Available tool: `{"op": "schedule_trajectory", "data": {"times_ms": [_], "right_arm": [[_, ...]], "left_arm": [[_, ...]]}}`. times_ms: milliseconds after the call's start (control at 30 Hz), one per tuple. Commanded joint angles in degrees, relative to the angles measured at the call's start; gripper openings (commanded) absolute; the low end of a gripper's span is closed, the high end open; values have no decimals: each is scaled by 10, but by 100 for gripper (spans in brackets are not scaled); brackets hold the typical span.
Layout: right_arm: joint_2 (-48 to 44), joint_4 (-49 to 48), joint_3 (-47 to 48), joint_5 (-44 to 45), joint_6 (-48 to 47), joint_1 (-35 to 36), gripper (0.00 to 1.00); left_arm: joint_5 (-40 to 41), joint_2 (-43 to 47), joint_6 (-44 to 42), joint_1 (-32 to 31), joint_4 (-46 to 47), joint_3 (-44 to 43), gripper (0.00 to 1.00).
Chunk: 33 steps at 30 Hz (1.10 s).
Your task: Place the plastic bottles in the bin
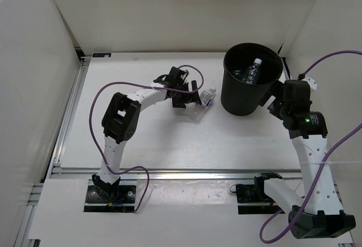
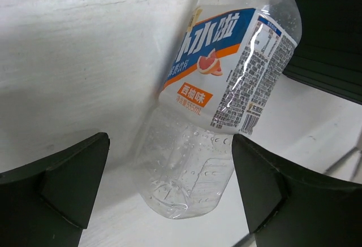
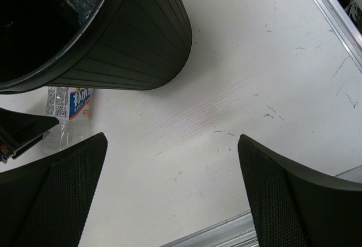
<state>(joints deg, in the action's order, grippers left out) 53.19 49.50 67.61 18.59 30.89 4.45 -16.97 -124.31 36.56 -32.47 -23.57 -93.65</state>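
The clear bottle with a blue label (image 1: 203,102) lies on its side on the table, left of the black bin (image 1: 240,97). My left gripper (image 1: 189,103) is open, its fingers on either side of the bottle's base (image 2: 186,179) in the left wrist view, with a wide gap on the left. The bin holds other bottles (image 1: 251,72), one with its white cap showing. My right gripper (image 1: 275,104) is open and empty beside the bin's right wall, above bare table (image 3: 172,202). The right wrist view shows the bin (image 3: 130,43) and the labelled bottle (image 3: 68,103) behind it.
White walls enclose the table on the left, back and right. A metal rail (image 1: 169,172) runs along the near edge. The purple cable (image 1: 121,86) of the left arm loops over the table. The bin's dark wall (image 2: 334,32) shows at the right of the left wrist view.
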Motion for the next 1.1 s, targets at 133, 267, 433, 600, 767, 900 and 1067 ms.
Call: {"op": "schedule_trajectory", "data": {"times_ms": [133, 267, 433, 600, 767, 900, 1067], "right_arm": [[-4, -20, 7, -5, -10, -4, 100], [-16, -20, -6, -5, -10, -4, 100], [-21, -20, -18, -5, -10, -4, 100], [-21, -26, -18, -10, -10, -4, 100], [-16, -26, -23, -10, -10, -4, 100], [-21, -26, -29, -15, -15, -4, 100], [-21, -26, -29, -15, -15, -4, 100]], "left_arm": [[103, 15, -70, -30, -30, -63, 100], [127, 22, -70, -30, -30, -68, 100], [143, 39, -78, -35, -30, -51, 100], [99, 24, -78, -35, -30, -59, 100], [93, 12, -78, -40, -30, -93, 100], [87, 6, -78, -40, -30, -113, 100], [54, -5, -78, -45, -30, -118, 100]]}}
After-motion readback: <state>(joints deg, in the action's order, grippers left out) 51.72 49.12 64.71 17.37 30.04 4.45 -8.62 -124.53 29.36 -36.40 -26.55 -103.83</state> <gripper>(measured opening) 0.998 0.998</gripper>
